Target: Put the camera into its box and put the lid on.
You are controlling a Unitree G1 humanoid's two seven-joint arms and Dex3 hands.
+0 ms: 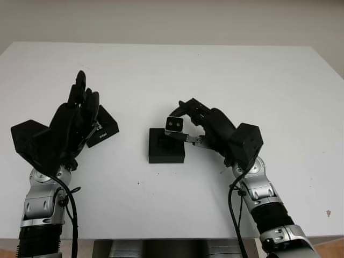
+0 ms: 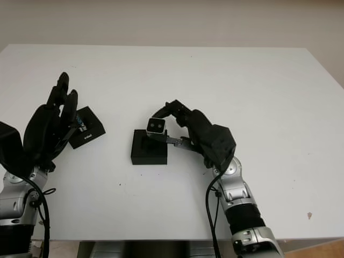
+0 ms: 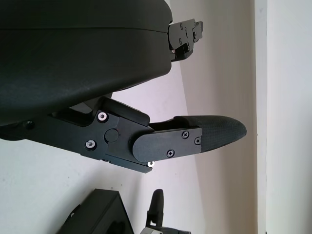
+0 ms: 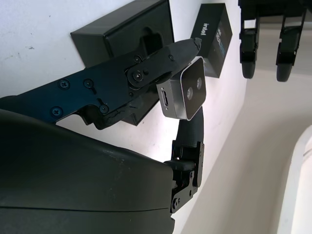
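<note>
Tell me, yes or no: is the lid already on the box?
No: the lid lies apart from the open box, beside the left hand.

The right hand (image 1: 200, 124) reaches in from the lower right, wrist bent, its fingers (image 4: 170, 56) closed on the camera (image 1: 174, 125) and holding it raised. The left hand (image 1: 70, 126) stands at the left, open, pointing away from the robot, forearm upright.

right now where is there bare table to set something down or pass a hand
Bare table spans the whole far half, and the near strip in front of the box. Open room also right of the right hand, which grips the camera above the box. Crowded: the gap between the box and the lid by the open left hand.
</note>
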